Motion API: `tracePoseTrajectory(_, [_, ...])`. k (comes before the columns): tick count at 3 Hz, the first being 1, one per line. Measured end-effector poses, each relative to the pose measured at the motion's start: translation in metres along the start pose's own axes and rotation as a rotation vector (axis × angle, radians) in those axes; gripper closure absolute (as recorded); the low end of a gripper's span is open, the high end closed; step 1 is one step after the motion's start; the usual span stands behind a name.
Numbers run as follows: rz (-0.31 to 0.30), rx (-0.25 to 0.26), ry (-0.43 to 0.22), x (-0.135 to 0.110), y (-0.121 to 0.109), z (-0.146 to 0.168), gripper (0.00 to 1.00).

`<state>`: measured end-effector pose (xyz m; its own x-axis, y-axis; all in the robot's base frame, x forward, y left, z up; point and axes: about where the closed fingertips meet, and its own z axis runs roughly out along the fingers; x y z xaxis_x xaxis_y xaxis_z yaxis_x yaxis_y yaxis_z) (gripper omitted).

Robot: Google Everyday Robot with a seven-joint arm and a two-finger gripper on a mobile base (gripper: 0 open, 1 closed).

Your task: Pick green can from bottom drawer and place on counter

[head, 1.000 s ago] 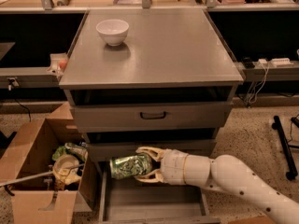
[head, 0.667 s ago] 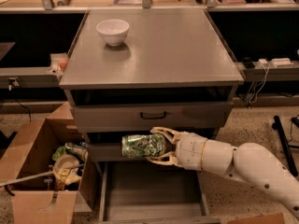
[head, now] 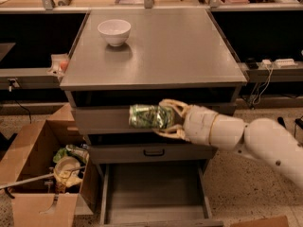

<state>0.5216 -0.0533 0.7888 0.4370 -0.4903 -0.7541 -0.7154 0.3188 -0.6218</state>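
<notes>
Jaws clamped on the can (head: 144, 116), one finger above it and one below, so the gripper (head: 164, 118) holds it lying sideways at the frame's centre. It sits in front of the upper drawer front (head: 102, 121), just under the counter (head: 189, 51) rim. At bottom centre the drawer (head: 151, 200) stands open with its floor bare.

The step in hand looks like the lift onto the counter. The can should rise clear of the rim before moving in over the top, or it may knock the edge and slip. The bare middle or right of the counter seems safest, well apart from the bowl (head: 114, 31) at upper left. On its side it could roll, so turning it upright first would help.

The arm (head: 265, 143) comes in from the lower right, wrist roughly level, pointing left.
</notes>
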Motion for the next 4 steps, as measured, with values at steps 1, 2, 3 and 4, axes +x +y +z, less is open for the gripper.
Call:
tracePoseTrajectory(1, [-0.012,0.081,0.027,-0.018,-0.067,-0.005,1.0])
tracePoseTrajectory(2, [0.104,0.185,0.09,0.003,-0.148,-0.013,1.0])
tracePoseTrajectory(3, [0.237,0.219,0.152,0.047,-0.199,-0.026,1.0])
tracePoseTrajectory(4, [0.227,0.215,0.149,0.044,-0.194,-0.025,1.0])
